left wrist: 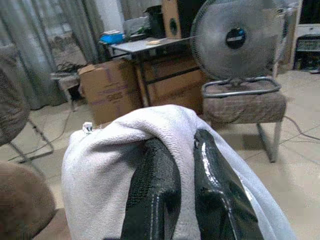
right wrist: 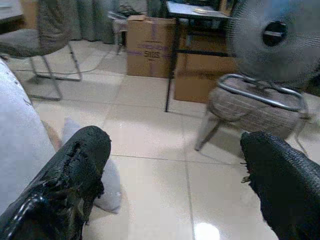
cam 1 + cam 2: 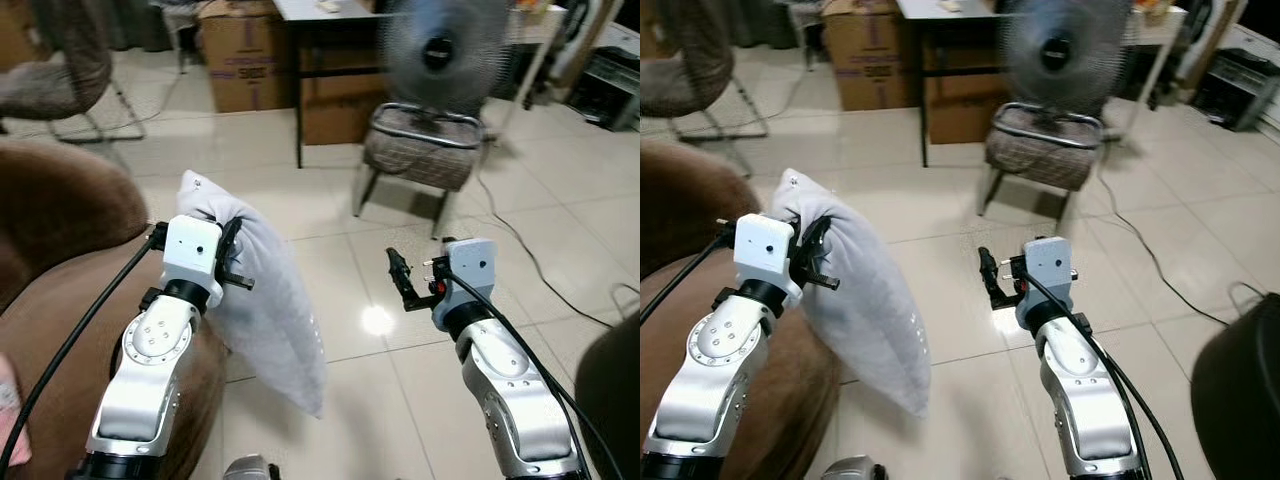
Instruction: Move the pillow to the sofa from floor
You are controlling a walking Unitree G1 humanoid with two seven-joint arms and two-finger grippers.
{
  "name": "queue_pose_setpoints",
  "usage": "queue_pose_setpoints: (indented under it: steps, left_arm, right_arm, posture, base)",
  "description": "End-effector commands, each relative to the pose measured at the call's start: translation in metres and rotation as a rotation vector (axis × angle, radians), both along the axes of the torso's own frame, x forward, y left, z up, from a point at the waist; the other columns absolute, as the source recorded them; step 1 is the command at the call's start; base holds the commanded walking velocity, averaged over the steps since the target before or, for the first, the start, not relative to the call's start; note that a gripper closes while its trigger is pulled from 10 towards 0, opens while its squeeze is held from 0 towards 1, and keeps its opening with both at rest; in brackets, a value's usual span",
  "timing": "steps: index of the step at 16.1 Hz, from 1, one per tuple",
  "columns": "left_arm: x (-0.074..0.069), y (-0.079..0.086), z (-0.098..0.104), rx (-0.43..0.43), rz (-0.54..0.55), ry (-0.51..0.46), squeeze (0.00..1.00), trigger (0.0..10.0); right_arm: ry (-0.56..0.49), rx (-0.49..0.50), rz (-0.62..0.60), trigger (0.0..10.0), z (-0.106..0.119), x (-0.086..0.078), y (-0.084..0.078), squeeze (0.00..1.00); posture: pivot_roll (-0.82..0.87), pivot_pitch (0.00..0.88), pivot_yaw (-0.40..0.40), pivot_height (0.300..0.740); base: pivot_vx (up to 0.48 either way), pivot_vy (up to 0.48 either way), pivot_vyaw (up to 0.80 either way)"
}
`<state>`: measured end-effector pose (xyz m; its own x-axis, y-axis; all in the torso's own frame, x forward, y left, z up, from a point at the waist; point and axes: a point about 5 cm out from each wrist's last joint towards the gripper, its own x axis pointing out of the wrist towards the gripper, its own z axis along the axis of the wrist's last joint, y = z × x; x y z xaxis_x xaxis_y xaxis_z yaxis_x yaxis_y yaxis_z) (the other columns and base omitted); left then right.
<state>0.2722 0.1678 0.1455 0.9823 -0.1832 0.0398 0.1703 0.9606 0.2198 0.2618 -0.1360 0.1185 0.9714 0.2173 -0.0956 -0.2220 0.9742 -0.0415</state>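
- Pillow, soft white fabric (image 3: 262,300): hangs long-axis down from my left jaws (image 3: 232,262), clamped on its top corner.
- Brown plush sofa (image 3: 60,290) lies just left.
- Right jaws (image 3: 400,280) apart, idle.

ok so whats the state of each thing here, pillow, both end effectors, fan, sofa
pillow: off the floor, hanging from its top corner beside the sofa arm
left end effector: shut on the pillow
right end effector: open, holding nothing, over the tile floor
fan: blades blurred, apparently running, standing on a chair
sofa: brown, the white pillow not resting on it yet
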Motion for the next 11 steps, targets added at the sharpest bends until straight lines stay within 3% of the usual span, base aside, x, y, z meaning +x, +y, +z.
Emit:
queue_pose_setpoints:
  steps: [1, 5, 11]
  left_arm:
    - [0.0021, -0.0011, 0.0179, 0.004, -0.012, -0.089, 0.0, 10.0]
    - [0.0023, -0.001, 0.0181, 0.005, -0.012, -0.09, 0.0, 10.0]
    - [0.0012, 0.0003, 0.0184, 0.013, -0.011, -0.094, 0.0, 10.0]
  right_arm:
    - [-0.006, 0.007, 0.003, 10.0, 0.0005, 0.0011, -0.0005, 0.0]
    - [-0.011, -0.003, 0.023, 10.0, 0.0018, 0.0013, 0.0003, 0.0]
    - [-0.017, -0.013, 0.039, 10.0, 0.0017, 0.0021, 0.0031, 0.0]
  posture:
    - [0.04, 0.0, 0.004, 0.74]
    - [0.03, 0.0, 0.004, 0.74]
    - [0.05, 0.0, -0.004, 0.74]
  base:
    - [0.0, 0.277, 0.0]
    - [0.0, 0.337, 0.0]
    - [0.0, 0.351, 0.76]
